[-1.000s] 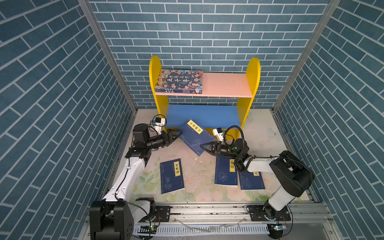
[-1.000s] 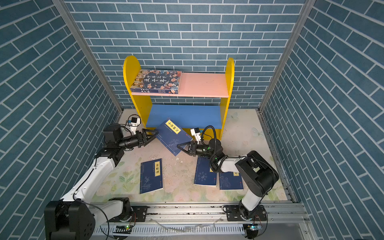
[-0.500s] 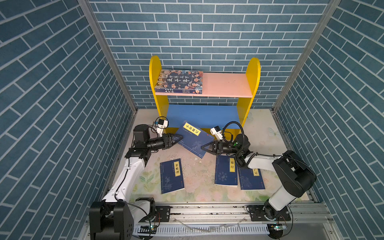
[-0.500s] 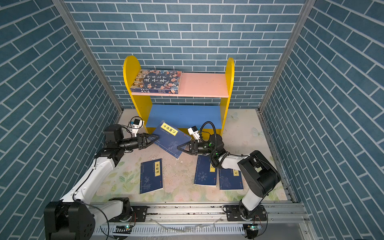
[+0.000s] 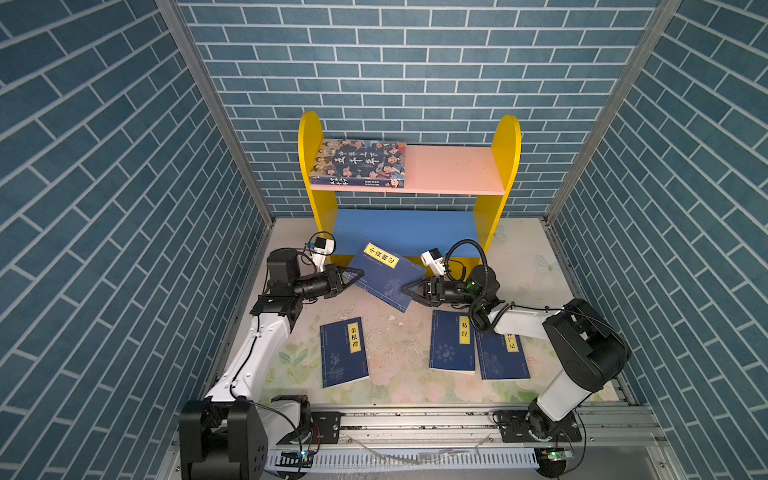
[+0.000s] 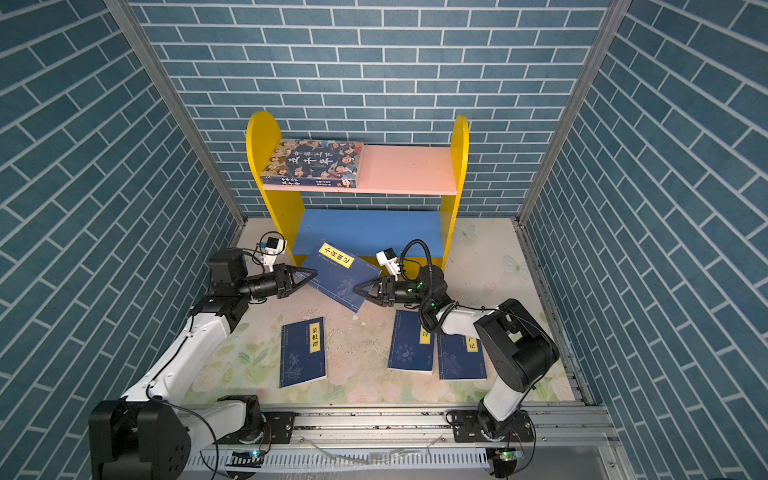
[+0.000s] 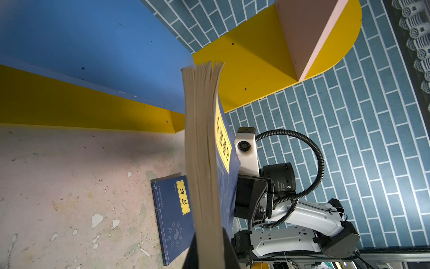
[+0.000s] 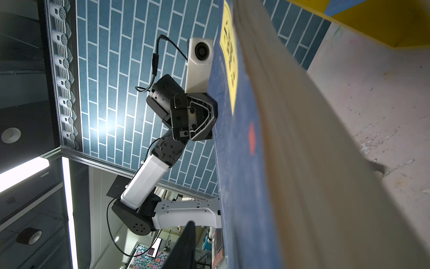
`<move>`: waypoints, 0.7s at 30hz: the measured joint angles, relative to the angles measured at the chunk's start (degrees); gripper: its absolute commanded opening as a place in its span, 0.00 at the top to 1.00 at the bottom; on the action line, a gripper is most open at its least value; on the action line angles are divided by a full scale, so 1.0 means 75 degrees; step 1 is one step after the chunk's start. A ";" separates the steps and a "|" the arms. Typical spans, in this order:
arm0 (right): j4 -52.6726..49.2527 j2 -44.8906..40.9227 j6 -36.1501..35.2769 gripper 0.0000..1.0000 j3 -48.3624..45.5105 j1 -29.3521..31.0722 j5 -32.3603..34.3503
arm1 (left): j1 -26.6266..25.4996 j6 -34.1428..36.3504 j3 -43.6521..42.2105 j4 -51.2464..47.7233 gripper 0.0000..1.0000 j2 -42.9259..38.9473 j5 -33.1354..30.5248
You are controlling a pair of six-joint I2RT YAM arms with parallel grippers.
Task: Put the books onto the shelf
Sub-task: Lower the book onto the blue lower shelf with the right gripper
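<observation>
A navy book (image 5: 388, 274) (image 6: 340, 274) with a yellow label hangs tilted in front of the shelf's blue lower board (image 5: 407, 232). My left gripper (image 5: 359, 274) (image 6: 313, 272) is shut on its left edge, and the page block (image 7: 202, 151) runs between its fingers (image 7: 229, 246). At the book's right edge my right gripper (image 5: 405, 289) (image 6: 357, 289) stands open, one finger (image 8: 186, 246) clear of the blue cover (image 8: 237, 163). The large book with cartoon faces (image 5: 359, 162) lies on the left of the pink upper board (image 5: 453, 170).
Three more navy books lie flat on the floral mat, one at the front left (image 5: 344, 351) and two side by side at the front right (image 5: 453, 340) (image 5: 500, 355). Brick-patterned walls close in the sides and back. A metal rail (image 5: 415, 419) runs along the front.
My left gripper has closed on the lifted book's left edge. The right gripper, shut on the right edge before, has opened. The book has shifted a little toward the shelf.
</observation>
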 measured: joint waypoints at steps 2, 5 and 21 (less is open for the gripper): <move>0.0093 0.0029 0.0003 0.58 -0.0017 0.0000 0.0224 | 0.0000 -0.0198 0.0000 0.0181 1.00 0.0111 -0.0055; 0.0283 0.0137 0.0006 0.57 -0.0055 0.0000 0.0522 | 0.0003 -0.0530 0.0017 0.0484 1.00 0.0289 -0.0152; 0.0892 0.0708 0.0149 0.60 0.0050 0.0172 0.1291 | 0.0058 -0.1868 -0.0280 0.2425 1.00 0.0472 -0.0717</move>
